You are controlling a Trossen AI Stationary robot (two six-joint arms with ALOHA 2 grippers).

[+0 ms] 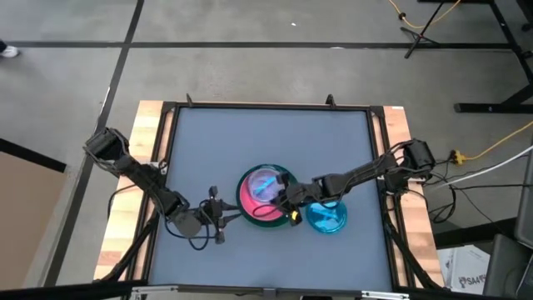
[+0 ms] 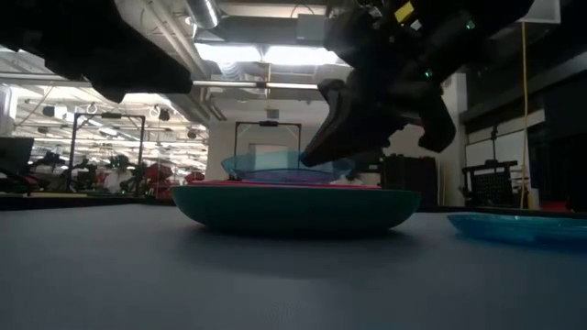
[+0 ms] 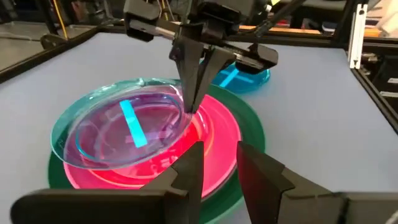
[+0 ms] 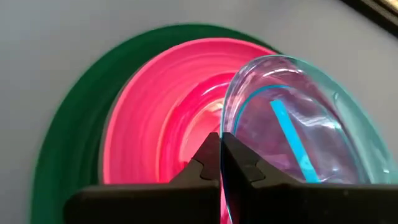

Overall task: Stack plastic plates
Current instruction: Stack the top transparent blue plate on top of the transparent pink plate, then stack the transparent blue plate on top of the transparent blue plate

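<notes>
A large dark green plate (image 1: pixel 265 225) rests on the table with a medium pink plate (image 3: pixel 217 127) lying in it. My right gripper (image 3: pixel 193 107) is shut on a small translucent blue plate (image 3: pixel 118 124) over the pink plate. Pink shows through the blue plate, so I cannot tell whether a translucent pink plate lies under it. A second small blue plate (image 1: pixel 326 218) lies flat on the table to the right of the stack. My left gripper (image 3: pixel 221 163) is open and empty, well above the table just left of the green plate. The grey plate is out of view. My right gripper pinches the blue plate's rim (image 4: pixel 227 134) between its two fingers, one finger inside the rim and one outside, on the plate's right near side. The fingers come from above, slanting down. The plate stays about level over the pink plate; whether its base touches, I cannot tell.
Bare grey table surface lies on the far side and to the left of the stack. A black frame and wooden boards (image 1: pixel 150 142) border the table. My left arm (image 1: pixel 141 175) reaches in from the left edge.
</notes>
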